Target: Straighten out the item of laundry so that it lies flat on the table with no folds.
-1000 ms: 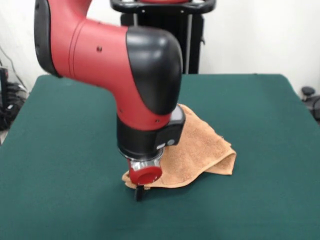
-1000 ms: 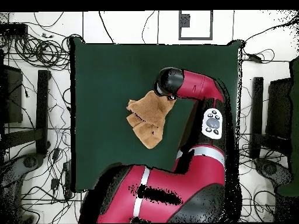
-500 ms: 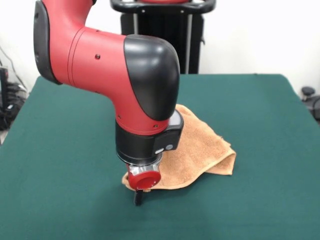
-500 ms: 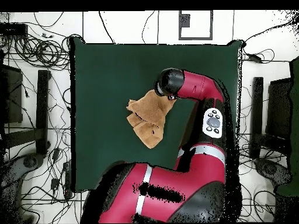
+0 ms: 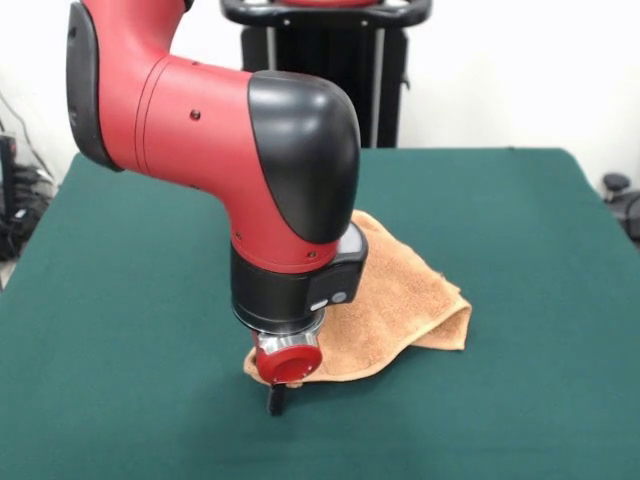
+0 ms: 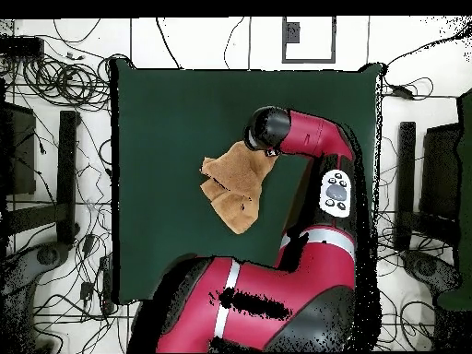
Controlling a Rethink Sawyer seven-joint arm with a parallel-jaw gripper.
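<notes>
From the front, the towel (image 5: 395,310) lies rumpled and doubled over mid-table (image 5: 520,230); the gripper (image 5: 277,398) sits at its near corner, though whether it's shut I cannot tell. Overhead, the towel (image 6: 232,184) looks soft, light and limp, so an outer corner is probably the best hold

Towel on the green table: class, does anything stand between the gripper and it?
Nothing visible does. The gripper is low at the towel's near corner, on the bare table; only the arm overhangs it.

The hand (image 5: 276,400) touches the table (image 5: 520,230) beside the folded towel (image 5: 400,300).
</notes>
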